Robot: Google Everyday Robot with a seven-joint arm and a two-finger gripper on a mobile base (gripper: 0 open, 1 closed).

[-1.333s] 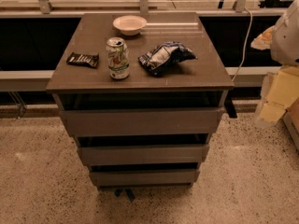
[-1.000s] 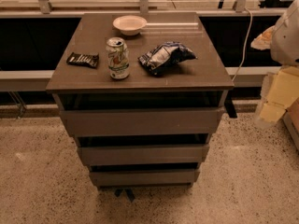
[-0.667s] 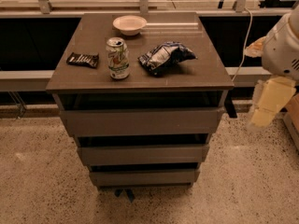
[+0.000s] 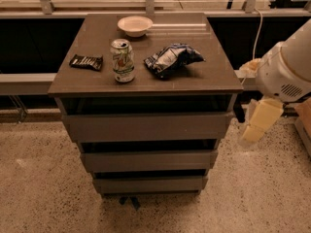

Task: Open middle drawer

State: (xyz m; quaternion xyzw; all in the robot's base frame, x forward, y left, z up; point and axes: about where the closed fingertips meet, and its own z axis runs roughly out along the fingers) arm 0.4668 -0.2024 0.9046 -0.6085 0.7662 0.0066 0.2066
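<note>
The middle drawer [image 4: 148, 160] runs left-right, front facing the camera; gripper [image 4: 252, 132] beside cabinet's right.

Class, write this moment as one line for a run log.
middle drawer: shut | gripper: right of cabinet, apart from drawer | grasp: not yet made

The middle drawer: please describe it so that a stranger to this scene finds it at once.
Find the grey-brown cabinet with a can and a chip bag on top; the gripper hangs right of it. Its face has three flat, handleless fronts. The middle drawer is the second one, narrower than the tall top front and wider than the small bottom front.
</note>
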